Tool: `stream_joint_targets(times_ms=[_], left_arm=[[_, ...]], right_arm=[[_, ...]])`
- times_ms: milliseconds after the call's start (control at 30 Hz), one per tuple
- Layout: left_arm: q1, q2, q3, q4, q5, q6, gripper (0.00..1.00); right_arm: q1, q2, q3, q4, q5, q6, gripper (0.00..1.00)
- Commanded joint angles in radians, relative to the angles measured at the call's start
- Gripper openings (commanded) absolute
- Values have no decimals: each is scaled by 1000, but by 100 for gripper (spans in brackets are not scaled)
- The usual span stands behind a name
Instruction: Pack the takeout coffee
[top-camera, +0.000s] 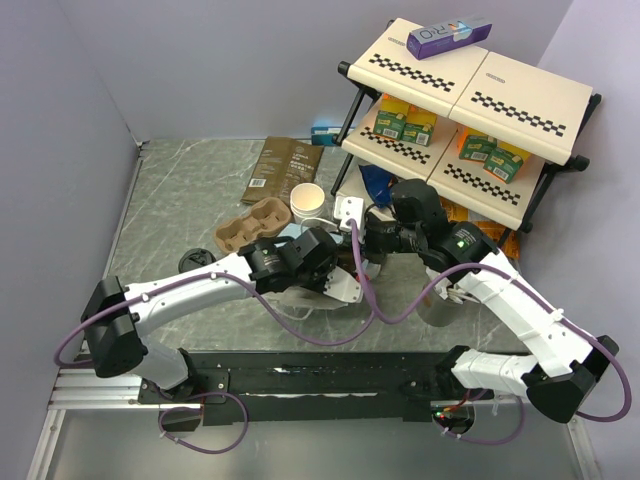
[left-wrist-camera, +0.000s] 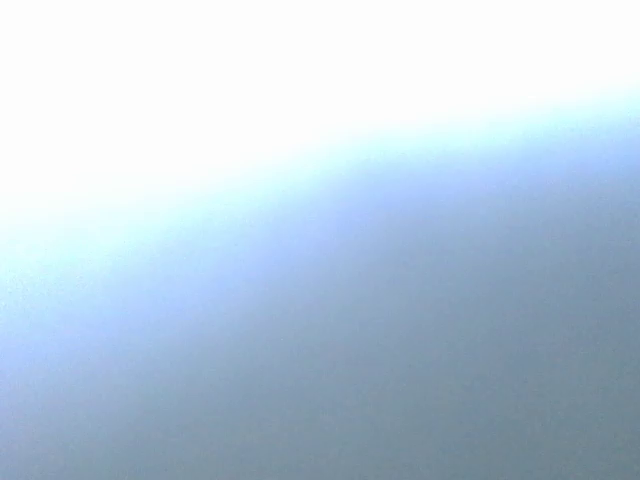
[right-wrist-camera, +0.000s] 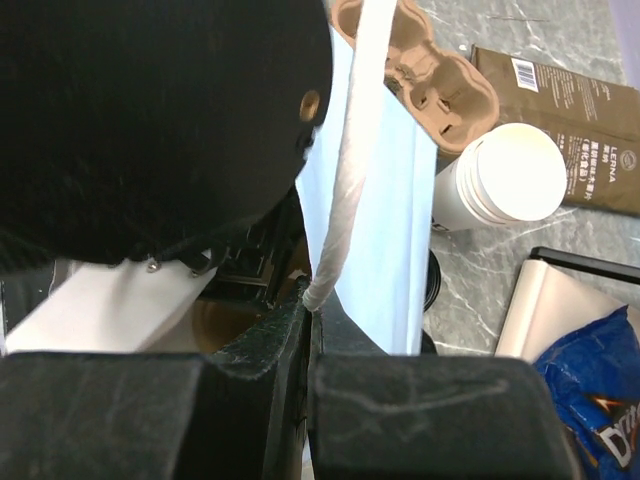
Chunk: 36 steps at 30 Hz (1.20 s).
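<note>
- Grey marbled tabletop (top-camera: 170, 195) runs between lilac walls, with a checkered shelf rack (top-camera: 480, 90) over the far right corner.
- The white paper cup (top-camera: 308, 201) stands upright toward the far edge, about midway across. It is just beside the right end of the pulp carrier (top-camera: 255, 222) and on the near side of the flat coffee pouch (top-camera: 282, 165).
- From my right wrist the cup looks like several nested together. It has an open mouth and no black lid on it.
- My right gripper (right-wrist-camera: 310, 312) is pinched fully together on the twisted white handle (right-wrist-camera: 345, 150) of a pale bag (right-wrist-camera: 385, 220), whose wall rises straight up from the jaws.
- My left gripper (top-camera: 338, 287) is well above the middle of the table, just beside the right one. Its wrist view is washed out to white and blue, so I cannot tell what it has.
- I judge the step in hand to be putting what my left gripper has into the bag: I have it by the handle, and the cup is outside it, untouched.
- Next, I think the left hand has to lower what it holds into the bag and let go.
- Meanwhile the right hand should hold the handle up so the bag's mouth is there to lower the held thing into.
</note>
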Motion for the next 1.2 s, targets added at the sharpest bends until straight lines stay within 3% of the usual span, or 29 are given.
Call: stream_joint_targets(times_ms=[0,600,1167], left_arm=[[-13,21,-12,-13,-100,23,1],[-32,-15,-79,191,-148,-31,1],[-26,14,-153,261,-177,-95,1]], right_arm=[[14,-21,0,28,-29,23,0],[15,-20,-20,14,-82,98,0],[17,-17,-2,-60,-167,227,0]])
